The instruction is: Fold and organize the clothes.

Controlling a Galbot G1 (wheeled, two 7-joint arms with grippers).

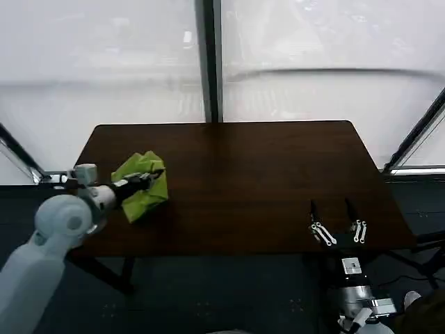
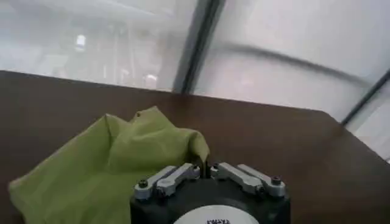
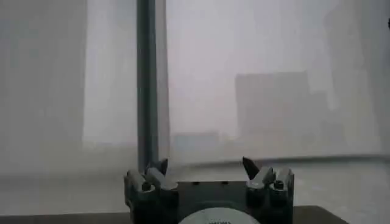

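T-shirt (image 1: 142,186), lime-green, lies crumpled in a heap on the left part of the dark table (image 1: 264,181), unfolded. Left gripper (image 1: 147,177) sits on the heap, fingers drawn together on a bunch of cloth. Right gripper (image 1: 337,219) waits spread at the near right edge. Risk: lifting one bunched pinch drags several layers, tangling the heap further

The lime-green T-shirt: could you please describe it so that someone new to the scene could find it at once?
Start from the dark brown rectangular wooden table before the frosted windows and go to its left part near the robot. There the lime-green cotton T-shirt lies crumpled in a heap, with the left gripper shut on it. It is the sole fabric and the sole bright colour.
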